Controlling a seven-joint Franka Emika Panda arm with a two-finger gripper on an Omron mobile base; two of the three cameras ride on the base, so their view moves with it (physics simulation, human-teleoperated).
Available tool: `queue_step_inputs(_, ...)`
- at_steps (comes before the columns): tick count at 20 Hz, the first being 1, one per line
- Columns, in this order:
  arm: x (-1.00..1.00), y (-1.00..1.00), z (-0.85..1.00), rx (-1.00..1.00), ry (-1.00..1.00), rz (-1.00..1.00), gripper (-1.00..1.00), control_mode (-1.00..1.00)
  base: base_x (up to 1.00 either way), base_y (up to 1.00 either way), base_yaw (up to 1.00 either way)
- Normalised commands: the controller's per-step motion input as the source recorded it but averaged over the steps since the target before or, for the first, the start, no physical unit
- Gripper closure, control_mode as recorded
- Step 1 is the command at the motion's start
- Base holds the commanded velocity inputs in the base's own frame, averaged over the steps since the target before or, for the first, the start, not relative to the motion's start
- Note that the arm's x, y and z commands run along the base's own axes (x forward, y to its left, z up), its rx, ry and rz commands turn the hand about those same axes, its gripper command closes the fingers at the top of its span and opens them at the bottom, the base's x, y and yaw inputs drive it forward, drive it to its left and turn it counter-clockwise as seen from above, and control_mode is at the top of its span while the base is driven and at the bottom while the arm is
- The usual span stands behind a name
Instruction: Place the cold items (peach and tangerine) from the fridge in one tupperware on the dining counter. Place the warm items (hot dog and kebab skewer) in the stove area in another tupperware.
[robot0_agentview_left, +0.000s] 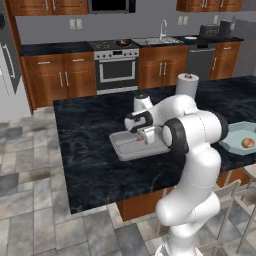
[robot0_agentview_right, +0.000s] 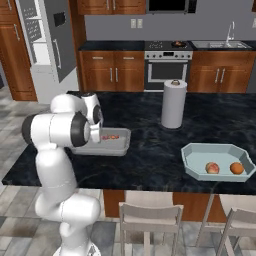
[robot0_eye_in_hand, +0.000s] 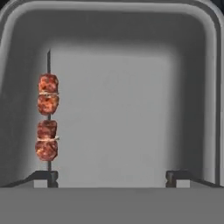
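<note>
A kebab skewer (robot0_eye_in_hand: 47, 117) with several browned meat chunks lies flat in a grey tupperware (robot0_eye_in_hand: 118, 30), near its left wall in the hand view. My gripper (robot0_eye_in_hand: 112, 178) hangs open just above that tupperware, nothing between its fingertips (robot0_eye_in_hand: 46, 176). The same grey tupperware (robot0_agentview_right: 120, 148) sits on the dark dining counter (robot0_agentview_right: 150, 165) with the kebab skewer (robot0_agentview_right: 111, 136) in it. A light blue tupperware (robot0_agentview_right: 196, 170) to the right holds the peach (robot0_agentview_right: 212, 168) and the tangerine (robot0_agentview_right: 236, 168). The hot dog is in the pan on the stove.
A paper towel roll (robot0_agentview_right: 173, 104) stands upright on the counter behind the two containers. The stove (robot0_agentview_left: 116, 62) with a pan (robot0_agentview_left: 122, 43) is at the back wall, a sink (robot0_agentview_left: 159, 40) beside it. Chairs (robot0_agentview_right: 150, 220) stand at the counter's near edge.
</note>
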Motion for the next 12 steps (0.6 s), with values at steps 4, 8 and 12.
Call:
queue_step_inputs(4,-0.48,0.00,0.70,0.00,-0.12,-0.04,-1.00,-1.00,0.00,0.00,0.00)
queue_step_inputs(8,-0.57,0.01,0.66,-0.01,-0.06,0.00,-1.00,-1.00,0.00,0.00,0.00)
queue_step_inputs(12,-0.65,0.05,0.54,-0.12,0.00,0.11,-1.00,-1.00,0.00,0.00,0.00)
